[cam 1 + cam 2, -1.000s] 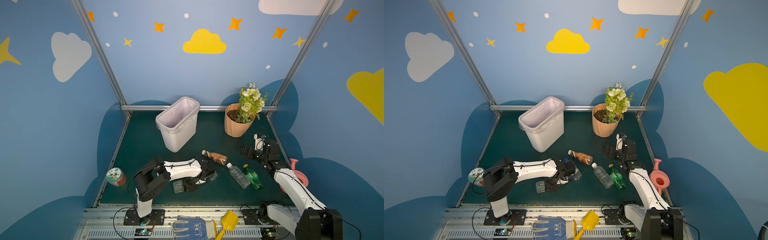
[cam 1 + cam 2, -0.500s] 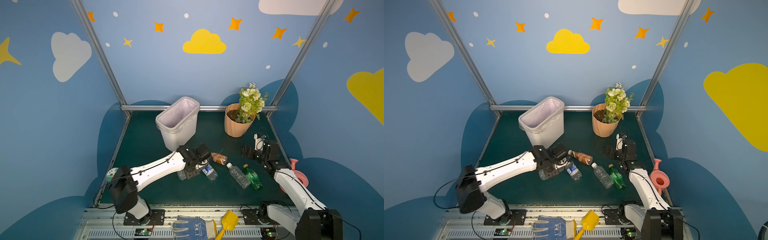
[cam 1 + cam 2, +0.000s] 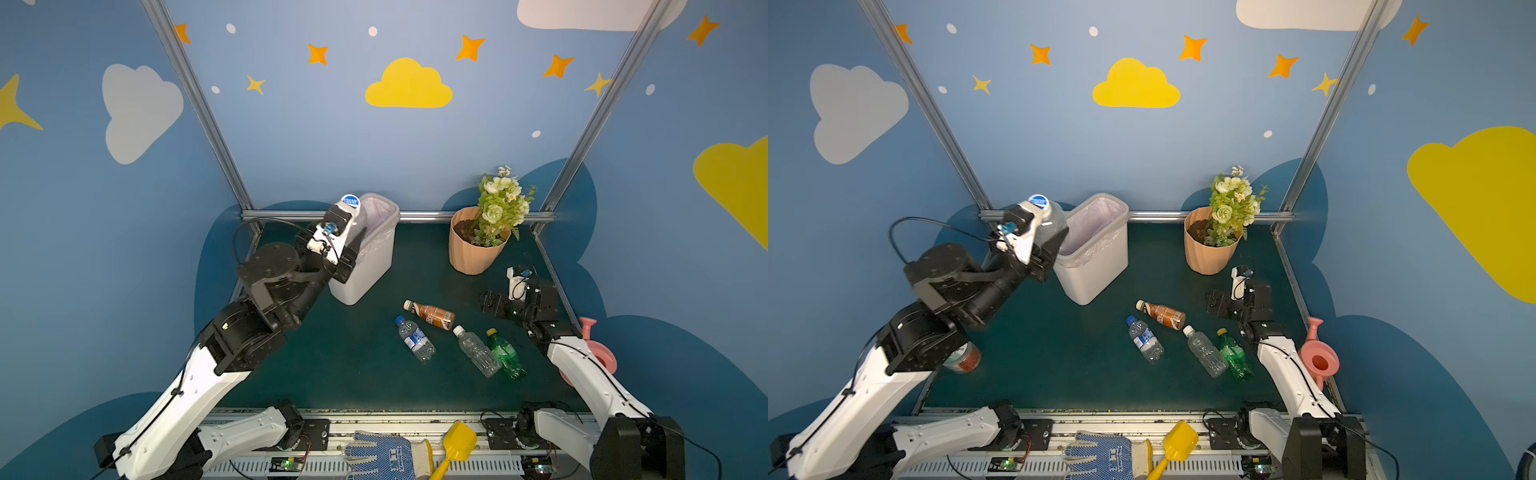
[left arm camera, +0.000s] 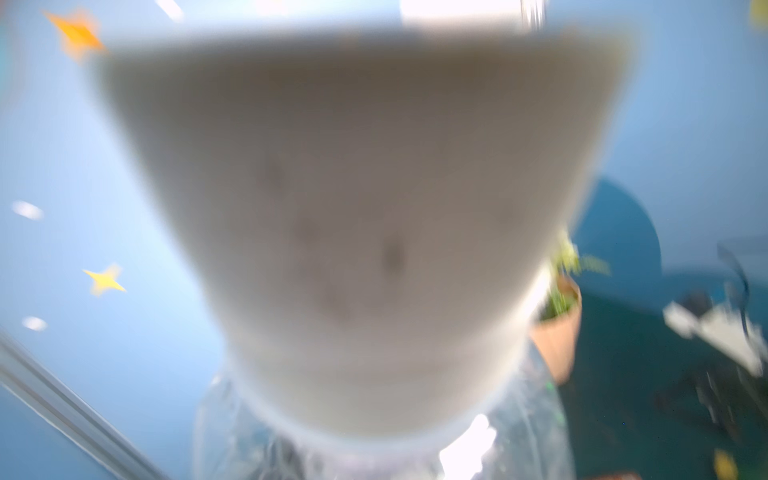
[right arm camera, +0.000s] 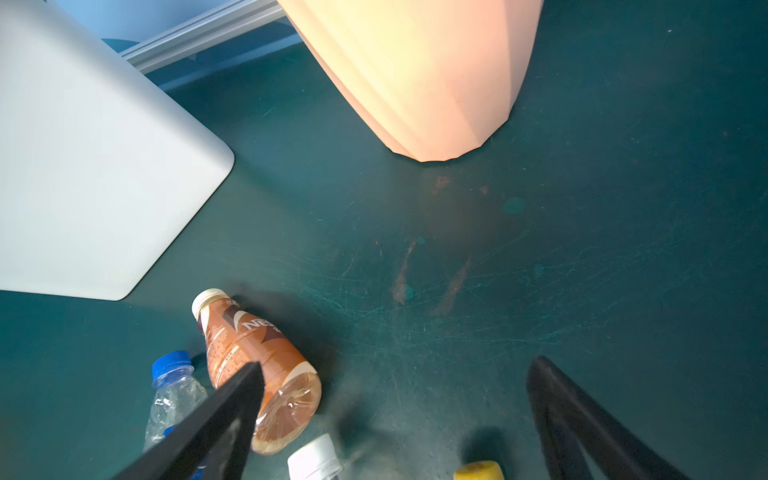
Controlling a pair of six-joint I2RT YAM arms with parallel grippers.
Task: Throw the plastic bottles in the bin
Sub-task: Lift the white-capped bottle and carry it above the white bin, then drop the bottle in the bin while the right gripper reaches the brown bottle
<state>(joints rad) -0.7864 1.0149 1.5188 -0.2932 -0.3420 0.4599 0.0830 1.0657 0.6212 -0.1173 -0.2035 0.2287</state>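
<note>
My left gripper (image 3: pixel 353 237) is raised beside the left rim of the white bin (image 3: pixel 370 266) and is shut on a clear bottle (image 3: pixel 358 222), cap upward. The left wrist view is blurred: a big white shape fills it, with the bottle's clear plastic (image 4: pixel 232 419) at its edge. Several bottles lie on the green mat: a brown-labelled one (image 3: pixel 432 314), a blue-capped clear one (image 3: pixel 415 338), a white-capped clear one (image 3: pixel 476 351) and a green one (image 3: pixel 505 353). My right gripper (image 3: pixel 494 301) rests open and empty, low over the mat beside the brown bottle (image 5: pixel 253 357).
A peach flowerpot (image 3: pixel 473 249) with flowers stands at the back right. A pink watering can (image 3: pixel 590 353) sits at the right edge. A squat jar (image 3: pixel 963 359) sits under my left arm. A glove (image 3: pixel 382 455) and a yellow shovel (image 3: pixel 457 446) lie on the front rail.
My left arm has carried the clear bottle from the front of the mat up to the bin's left rim. The blue-capped bottle has not moved. The right arm has not moved.
</note>
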